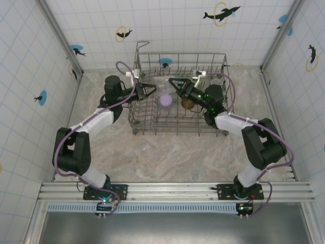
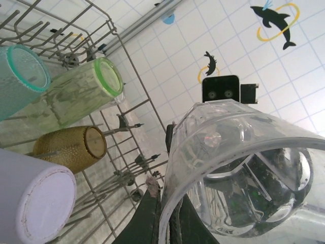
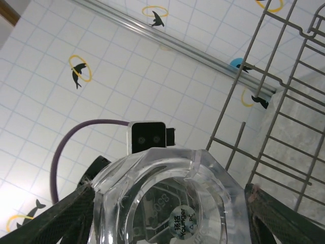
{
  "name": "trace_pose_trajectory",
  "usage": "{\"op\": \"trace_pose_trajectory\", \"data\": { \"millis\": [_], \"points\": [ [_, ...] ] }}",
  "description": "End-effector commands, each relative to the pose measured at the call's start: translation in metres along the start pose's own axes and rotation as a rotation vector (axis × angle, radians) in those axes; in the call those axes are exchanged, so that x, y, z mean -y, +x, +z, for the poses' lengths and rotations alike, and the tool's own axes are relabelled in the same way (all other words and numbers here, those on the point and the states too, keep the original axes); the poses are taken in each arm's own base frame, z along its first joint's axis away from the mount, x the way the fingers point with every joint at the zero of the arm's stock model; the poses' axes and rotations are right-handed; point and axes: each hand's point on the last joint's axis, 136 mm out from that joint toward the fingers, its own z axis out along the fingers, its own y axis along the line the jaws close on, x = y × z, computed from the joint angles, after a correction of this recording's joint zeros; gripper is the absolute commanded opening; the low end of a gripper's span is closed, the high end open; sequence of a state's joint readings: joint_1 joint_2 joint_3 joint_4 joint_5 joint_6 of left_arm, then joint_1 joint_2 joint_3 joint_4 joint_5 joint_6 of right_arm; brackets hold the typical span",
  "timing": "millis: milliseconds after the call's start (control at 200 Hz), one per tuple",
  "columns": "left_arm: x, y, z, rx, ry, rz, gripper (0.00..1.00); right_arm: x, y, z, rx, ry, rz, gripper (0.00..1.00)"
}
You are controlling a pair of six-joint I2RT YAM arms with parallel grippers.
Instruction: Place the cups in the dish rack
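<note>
Hovering over the dish rack [image 1: 152,124] in the top view, both arms meet mid-rack. Left wrist: left jaws pinch narrow on the clear cup [image 2: 238,173] rim; teal cup [image 2: 20,81], lime cup [image 2: 86,91], amber cup [image 2: 71,147] and lavender cup [image 2: 35,198] lie in the rack. Right wrist: right jaws wide, straddling the clear cup's base; can't tell if they grip.

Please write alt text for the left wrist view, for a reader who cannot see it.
The left gripper pinches the rim of a clear cup, its mouth toward the camera. To the left, a teal cup, a green cup, an amber cup and a lavender cup sit in the rack before a tiled wall.
</note>
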State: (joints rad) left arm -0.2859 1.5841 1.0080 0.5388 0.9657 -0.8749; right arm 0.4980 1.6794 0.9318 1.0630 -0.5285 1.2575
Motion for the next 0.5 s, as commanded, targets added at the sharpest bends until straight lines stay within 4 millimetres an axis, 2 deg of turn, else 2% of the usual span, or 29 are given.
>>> {"op": "trace_pose_trajectory", "data": {
  "millis": [0, 225, 365, 495],
  "points": [
    [0.012, -0.009, -0.003, 0.022, 0.044, 0.045, 0.00, -0.036, 0.001, 0.013, -0.022, -0.134, -0.028, 0.73],
    [0.012, -0.010, -0.004, 0.026, 0.047, 0.039, 0.00, -0.047, 0.008, 0.019, -0.037, -0.178, -0.019, 0.67],
    [0.011, -0.011, -0.005, 0.029, 0.049, 0.035, 0.00, -0.054, 0.016, 0.023, -0.069, -0.212, -0.011, 0.75],
    [0.013, -0.011, -0.005, 0.030, 0.058, 0.033, 0.00, -0.055, 0.020, 0.028, -0.090, -0.216, -0.012, 0.79]
  ]
}}
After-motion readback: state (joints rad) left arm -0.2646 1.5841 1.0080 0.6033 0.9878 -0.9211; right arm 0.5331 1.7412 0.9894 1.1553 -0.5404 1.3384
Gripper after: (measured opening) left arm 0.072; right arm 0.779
